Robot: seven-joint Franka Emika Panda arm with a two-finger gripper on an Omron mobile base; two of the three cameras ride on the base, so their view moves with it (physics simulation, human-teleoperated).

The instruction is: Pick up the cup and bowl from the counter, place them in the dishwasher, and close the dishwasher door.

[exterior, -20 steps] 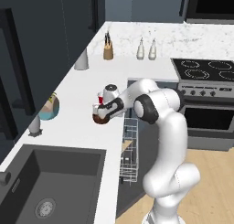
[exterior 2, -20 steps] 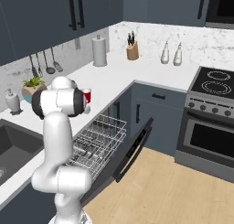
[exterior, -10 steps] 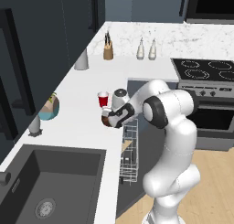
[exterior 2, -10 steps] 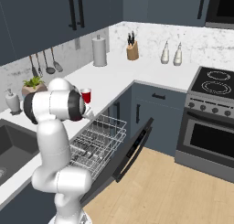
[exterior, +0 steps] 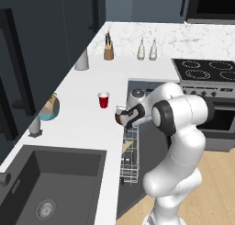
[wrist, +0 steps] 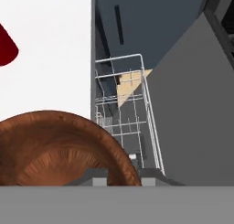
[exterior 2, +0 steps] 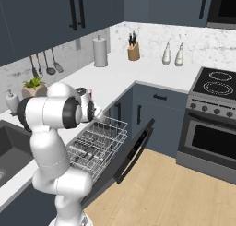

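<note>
Claw: we see the gripper closed on the bowl, its fingers pinching the rim.
Bowl: held at the counter edge, just above the pulled-out rack; in the hand view the brown bowl sits close beside that rack.
Cup: we find the cup upright on the counter, near the bowl, further from the rack.
Dishwasher door: the door hangs open below the rack.

Showing near the gripper are one bowl in its jaws, one red cup just beyond, one wire rack below, two bottles and one knife block far beyond.
</note>
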